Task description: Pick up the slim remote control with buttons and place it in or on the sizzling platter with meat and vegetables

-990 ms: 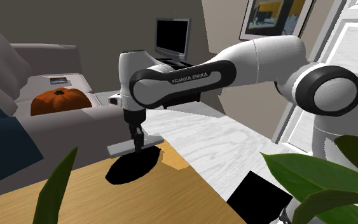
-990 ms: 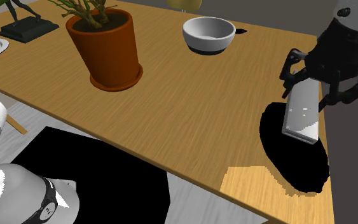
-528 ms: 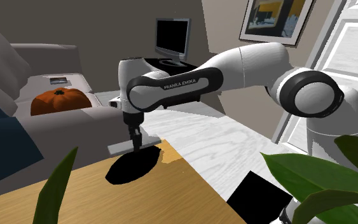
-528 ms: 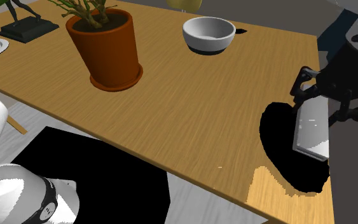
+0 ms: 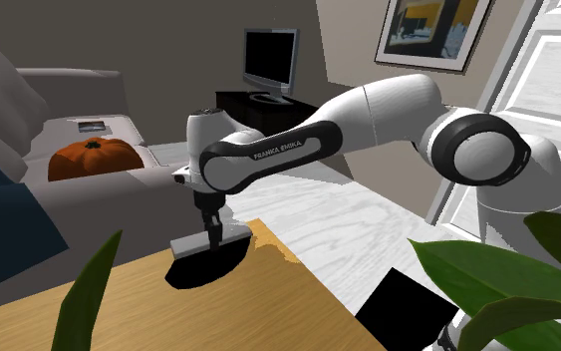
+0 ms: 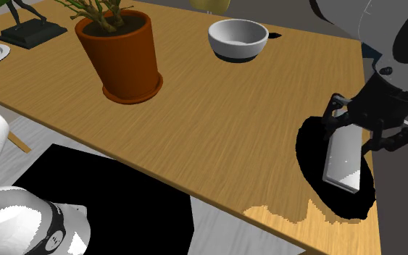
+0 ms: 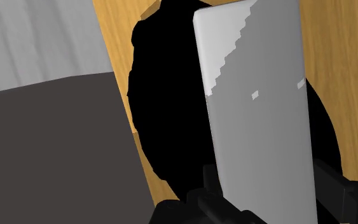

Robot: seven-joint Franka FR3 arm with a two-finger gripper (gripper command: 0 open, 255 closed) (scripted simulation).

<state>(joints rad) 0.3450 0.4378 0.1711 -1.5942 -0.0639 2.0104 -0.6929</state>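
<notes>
Counter [image 6: 195, 109] has open wood toward the plant pot [image 6: 122, 61], but the black oval platter [image 6: 311, 159] sits at a corner, close to two edges. The grey slab remote [image 6: 342, 161] has come lower and back over the platter, so release looks near. The gripper [image 6: 356, 134] is clamped around its middle.

table [image 6: 217, 109]: wood grain, matt. remote [image 6: 342, 161]: plain grey, smooth, material unclear. platter [image 6: 312, 159]: flat black, no texture. bowl [image 6: 238, 36]: white, smooth, slight sheen.
</notes>
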